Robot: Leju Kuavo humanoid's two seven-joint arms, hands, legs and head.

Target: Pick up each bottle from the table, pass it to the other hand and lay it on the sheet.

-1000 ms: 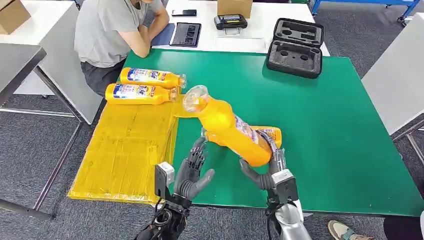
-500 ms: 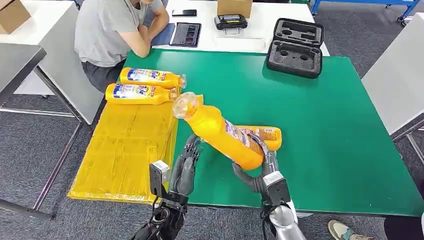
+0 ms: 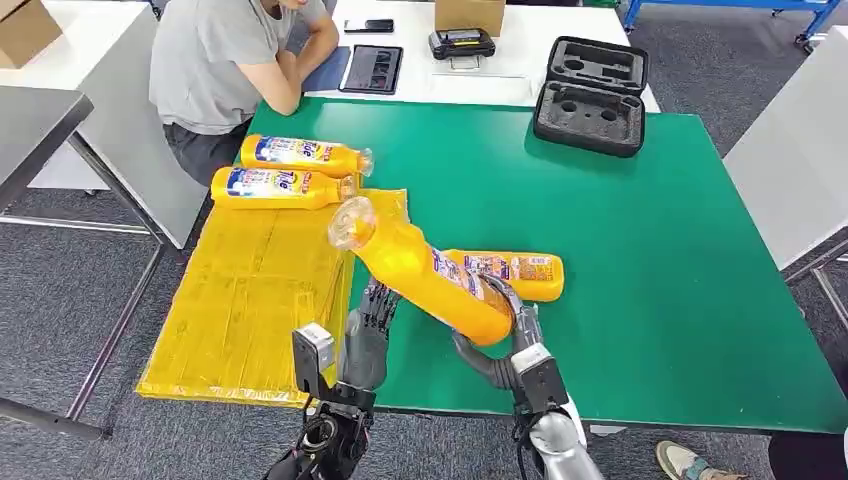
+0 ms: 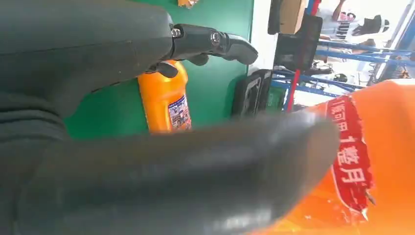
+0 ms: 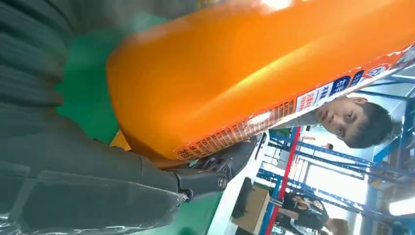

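Note:
My right hand (image 3: 505, 340) grips the base of an orange bottle (image 3: 425, 275) and holds it tilted above the green table (image 3: 640, 230), its clear cap toward the yellow sheet (image 3: 250, 300). The same bottle (image 5: 254, 73) shows close up in the right wrist view. My left hand (image 3: 368, 330) stands open just beside the bottle's middle, fingers apart, not gripping it. In the left wrist view the held bottle (image 4: 372, 161) lies close to the thumb. Another orange bottle (image 3: 510, 272) lies on the table behind it. Two bottles (image 3: 285, 187) (image 3: 300, 155) lie at the sheet's far end.
A person in a grey shirt (image 3: 215, 60) sits at the table's far left corner. A black foam case (image 3: 590, 95) rests at the far edge. A tablet (image 3: 372, 68) and a small device (image 3: 460, 44) lie on the white table beyond.
My right hand has carried the bottle leftward and lower, tipping its cap toward the sheet. My left hand has stayed open beside the bottle, its fingers raised.

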